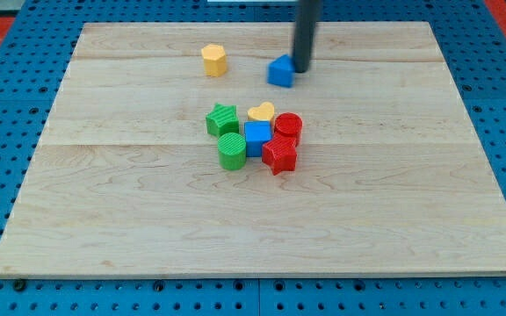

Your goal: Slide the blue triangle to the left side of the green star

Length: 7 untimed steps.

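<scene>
**Blue triangle met by the rod near the board's top**

Pale wood forms the board, which is set on a blue pegboard. My tip is seen just at the right edge of the blue triangle, touching it or nearly so; no claw is fitted, only the dark rod, so no open or closed state can be told. The blue triangle is placed above and to the right of the green star, well apart from it. A yellow hexagon is found to the triangle's left. A cluster is gathered at mid-board: the green star at its upper left, a yellow heart beside it, a red cylinder at the right, a blue cube in the middle, a green cylinder at the lower left, and a red star at the lower right.
</scene>
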Each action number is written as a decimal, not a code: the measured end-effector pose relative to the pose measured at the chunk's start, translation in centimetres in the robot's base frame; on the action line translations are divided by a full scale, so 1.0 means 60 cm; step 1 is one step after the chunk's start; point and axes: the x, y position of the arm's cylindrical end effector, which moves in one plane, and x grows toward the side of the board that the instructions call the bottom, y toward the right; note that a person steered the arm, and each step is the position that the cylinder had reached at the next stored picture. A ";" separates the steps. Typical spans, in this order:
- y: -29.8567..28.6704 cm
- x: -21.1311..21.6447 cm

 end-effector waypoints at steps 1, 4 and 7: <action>-0.097 -0.005; -0.052 0.060; -0.155 0.088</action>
